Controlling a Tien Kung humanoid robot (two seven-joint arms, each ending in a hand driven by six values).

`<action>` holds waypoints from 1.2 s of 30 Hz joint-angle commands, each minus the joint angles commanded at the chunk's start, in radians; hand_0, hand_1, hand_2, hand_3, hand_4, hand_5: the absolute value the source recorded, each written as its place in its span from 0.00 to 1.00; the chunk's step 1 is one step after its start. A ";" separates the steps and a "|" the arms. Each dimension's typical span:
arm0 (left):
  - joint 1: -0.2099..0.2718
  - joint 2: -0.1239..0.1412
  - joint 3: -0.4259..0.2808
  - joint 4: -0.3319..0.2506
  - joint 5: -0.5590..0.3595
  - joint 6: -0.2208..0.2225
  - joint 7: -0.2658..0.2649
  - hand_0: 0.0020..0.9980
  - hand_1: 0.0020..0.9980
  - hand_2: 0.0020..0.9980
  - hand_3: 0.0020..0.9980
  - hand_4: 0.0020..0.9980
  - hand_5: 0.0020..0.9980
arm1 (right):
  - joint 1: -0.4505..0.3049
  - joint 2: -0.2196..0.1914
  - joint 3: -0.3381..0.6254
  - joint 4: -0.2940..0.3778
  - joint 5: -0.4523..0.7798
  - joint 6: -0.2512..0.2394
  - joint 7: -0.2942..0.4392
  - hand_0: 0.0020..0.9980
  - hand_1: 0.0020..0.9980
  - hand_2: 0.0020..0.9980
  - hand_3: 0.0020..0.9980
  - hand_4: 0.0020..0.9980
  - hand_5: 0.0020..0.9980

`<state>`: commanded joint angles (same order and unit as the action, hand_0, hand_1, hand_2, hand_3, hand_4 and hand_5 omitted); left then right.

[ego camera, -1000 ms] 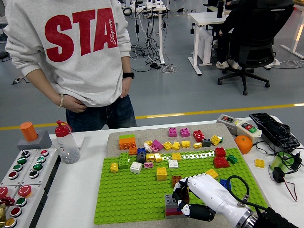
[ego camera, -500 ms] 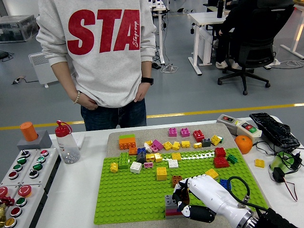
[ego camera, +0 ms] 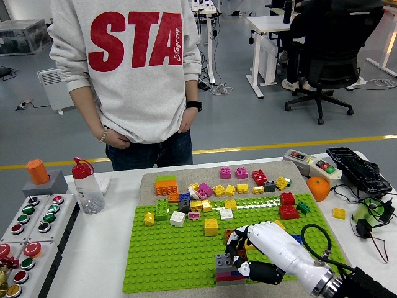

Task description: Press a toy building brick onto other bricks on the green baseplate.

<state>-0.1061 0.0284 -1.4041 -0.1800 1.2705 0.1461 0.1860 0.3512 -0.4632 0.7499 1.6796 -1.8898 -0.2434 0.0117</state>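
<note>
Green baseplate (ego camera: pixel 167 261) with scattered bricks, robot hand (ego camera: pixel 248 251) beside grey brick (ego camera: pixel 223 261)

The right hand (ego camera: pixel 248 254) is covering whatever brick it's pressing near the baseplate's (ego camera: pixel 167 261) near edge, but it looks brown. Person's head (ego camera: pixel 133 68) is getting cropped up top.
</note>
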 joint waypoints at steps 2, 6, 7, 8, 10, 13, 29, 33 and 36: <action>-0.001 0.000 0.001 0.000 -0.001 0.000 -0.001 0.66 0.68 0.71 0.58 0.30 1.00 | -0.005 0.001 0.014 0.000 0.001 -0.006 0.001 0.45 0.50 0.52 0.51 0.33 0.41; -0.004 0.000 0.001 0.000 -0.002 0.000 -0.001 0.66 0.68 0.70 0.58 0.30 1.00 | -0.020 -0.002 0.059 -0.012 -0.007 -0.029 -0.007 0.56 0.58 0.60 0.56 0.35 0.37; -0.004 0.001 0.002 0.000 -0.002 0.000 -0.002 0.66 0.68 0.70 0.58 0.30 1.00 | -0.025 -0.004 0.075 -0.017 -0.012 -0.037 -0.013 0.56 0.58 0.60 0.56 0.35 0.37; -0.005 0.001 0.002 0.000 -0.002 0.000 -0.002 0.66 0.68 0.70 0.58 0.30 1.00 | -0.030 -0.006 0.090 -0.023 -0.017 -0.044 -0.020 0.56 0.58 0.60 0.56 0.35 0.37; -0.005 0.001 0.002 0.000 -0.002 -0.001 -0.002 0.66 0.68 0.70 0.58 0.30 1.00 | -0.037 -0.008 0.109 -0.031 -0.024 -0.052 -0.029 0.56 0.58 0.60 0.56 0.35 0.37; -0.006 0.001 0.001 0.000 -0.001 -0.001 -0.002 0.66 0.68 0.70 0.58 0.30 1.00 | -0.063 -0.016 0.161 -0.049 -0.058 -0.041 -0.071 0.73 0.71 0.79 0.80 0.52 0.21; -0.011 0.000 0.004 0.000 0.000 -0.001 -0.001 0.66 0.68 0.70 0.58 0.30 1.00 | -0.171 -0.036 0.256 -0.117 -0.127 -0.022 -0.166 0.75 0.74 0.84 0.83 0.58 0.18; -0.011 -0.001 0.005 0.000 -0.001 -0.001 -0.001 0.66 0.68 0.70 0.58 0.30 1.00 | -0.180 -0.037 0.247 -0.119 -0.130 0.003 -0.178 0.76 0.75 0.84 0.82 0.60 0.18; -0.011 -0.002 0.006 0.000 -0.001 -0.001 -0.001 0.66 0.68 0.70 0.58 0.30 1.00 | -0.183 -0.034 0.233 -0.116 -0.139 0.008 -0.188 0.76 0.78 0.84 0.76 0.61 0.19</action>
<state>-0.1172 0.0268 -1.3982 -0.1800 1.2690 0.1448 0.1849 0.1681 -0.4976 0.9826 1.5632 -2.0289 -0.2357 -0.1768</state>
